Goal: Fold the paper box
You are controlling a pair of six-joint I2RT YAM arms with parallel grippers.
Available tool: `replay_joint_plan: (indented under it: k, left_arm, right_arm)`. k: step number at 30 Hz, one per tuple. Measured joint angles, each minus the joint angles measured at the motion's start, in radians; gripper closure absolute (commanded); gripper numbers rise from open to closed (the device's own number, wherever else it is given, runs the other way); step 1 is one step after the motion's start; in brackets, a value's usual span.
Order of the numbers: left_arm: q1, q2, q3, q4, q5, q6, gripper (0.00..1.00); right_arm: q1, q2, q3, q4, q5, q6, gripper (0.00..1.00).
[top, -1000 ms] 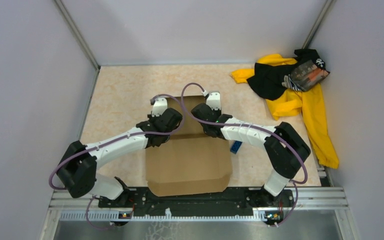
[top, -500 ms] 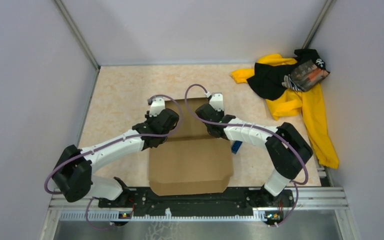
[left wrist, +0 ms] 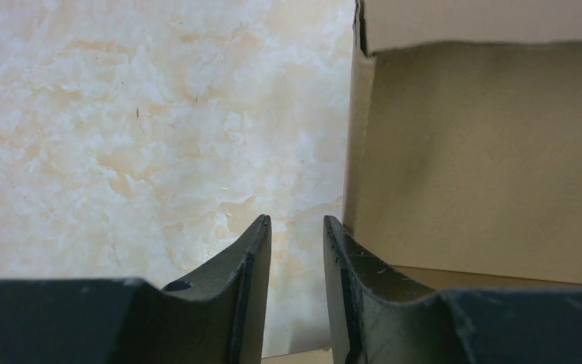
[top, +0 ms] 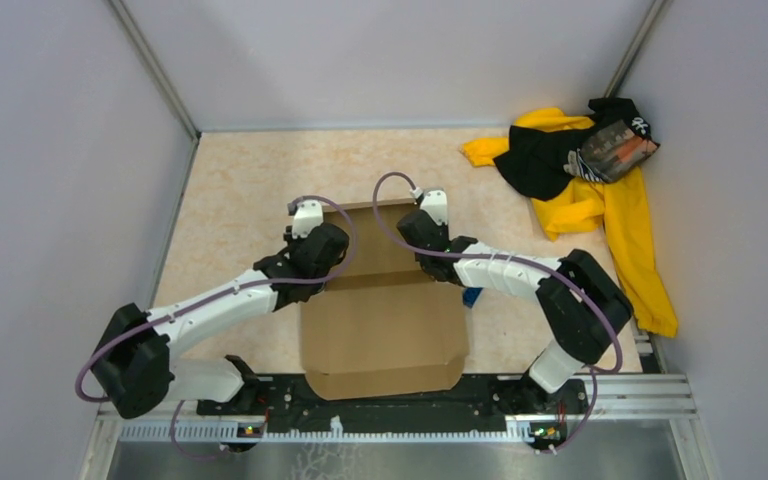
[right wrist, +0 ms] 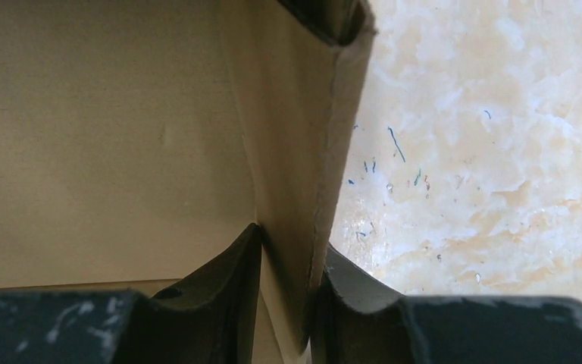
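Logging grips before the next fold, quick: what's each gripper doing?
Left gripper: open, holding nothing, just left of the paper box.
Right gripper: fingers astride the box's side wall; grip cannot be told.

Marbled table (top: pixel 240 190): paper box (top: pixel 380 325), cloth pile (top: pixel 580 190), blue block (top: pixel 472 296).

Even, diffuse light fills the overhead view — no glare, only faint soft shadows under the arms and along the paper box (top: pixel 380 320). That view is sharp, with walls leaning outward toward the edges. Both wrist views are bright on the marbled table (left wrist: pixel 144 129) yet softer in focus; the dark fingers (left wrist: pixel 254 296) at the bottom are blurred from closeness. In the right wrist view the cardboard's inner faces sit in dull shade — the tabletop beside them nearly washes out.
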Motion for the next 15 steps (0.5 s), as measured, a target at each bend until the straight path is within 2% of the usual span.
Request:
replay_joint_plan:
  k: [1, 5, 7, 11, 15]
  left_arm:
    - [0.0, -0.01, -0.001, 0.004, 0.0, 0.001, 0.62]
    - [0.0, -0.07, -0.022, 0.018, 0.0, 0.004, 0.63]
    - [0.0, -0.1, -0.041, 0.03, 0.0, 0.005, 0.63]
    - [0.0, -0.153, -0.084, 0.05, 0.001, 0.011, 0.64]
    - [0.0, -0.192, -0.107, 0.074, 0.003, 0.014, 0.64]
  right_arm:
    - [0.0, -0.004, -0.007, 0.011, -0.004, 0.0, 0.76]
    - [0.0, -0.031, -0.045, 0.05, -0.016, 0.001, 0.95]
    - [0.0, -0.046, -0.066, 0.072, -0.02, 0.0, 1.0]
    - [0.007, -0.099, -0.155, 0.167, -0.004, 0.003, 1.0]
    - [0.05, -0.131, -0.242, 0.286, 0.079, -0.001, 1.0]
